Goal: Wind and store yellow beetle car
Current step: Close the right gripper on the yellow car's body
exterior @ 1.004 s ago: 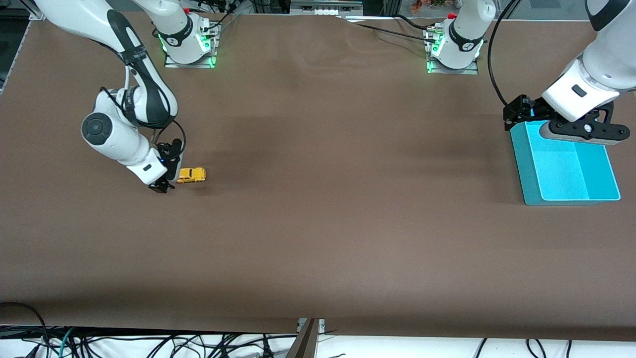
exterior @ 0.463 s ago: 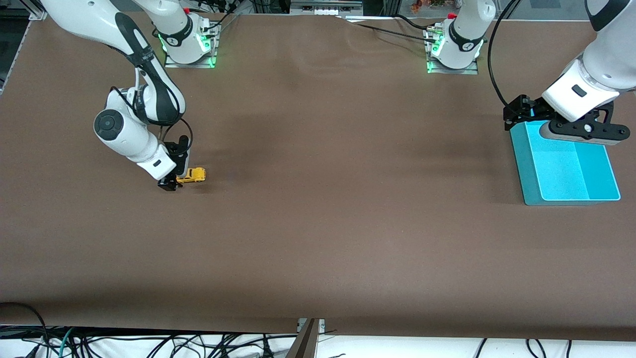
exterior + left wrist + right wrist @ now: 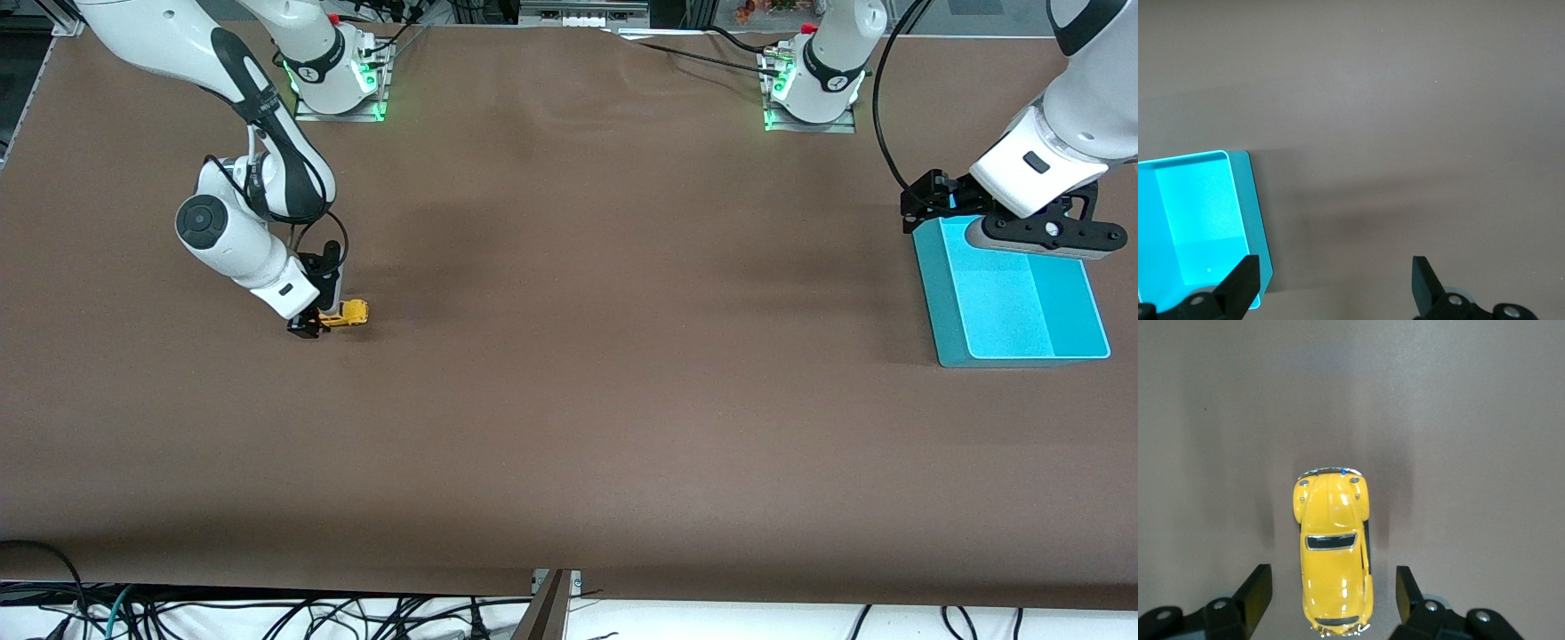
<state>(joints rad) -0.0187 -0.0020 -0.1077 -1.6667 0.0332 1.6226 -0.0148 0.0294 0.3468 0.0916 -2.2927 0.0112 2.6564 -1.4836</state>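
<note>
The yellow beetle car stands on its wheels on the brown table toward the right arm's end. My right gripper is low at the car's rear end, open, with one finger on each side of the rear and a gap to the body. In the right wrist view the car lies between the two fingers, which do not touch it. My left gripper is open and empty, held still over the edge of the turquoise box at the left arm's end.
The turquoise box also shows in the left wrist view, with its inside bare. Brown table surface stretches between the car and the box. Cables hang along the table edge nearest the front camera.
My right gripper has moved toward the car, from beside its rear end to astride it. The car and the left arm have not moved.
</note>
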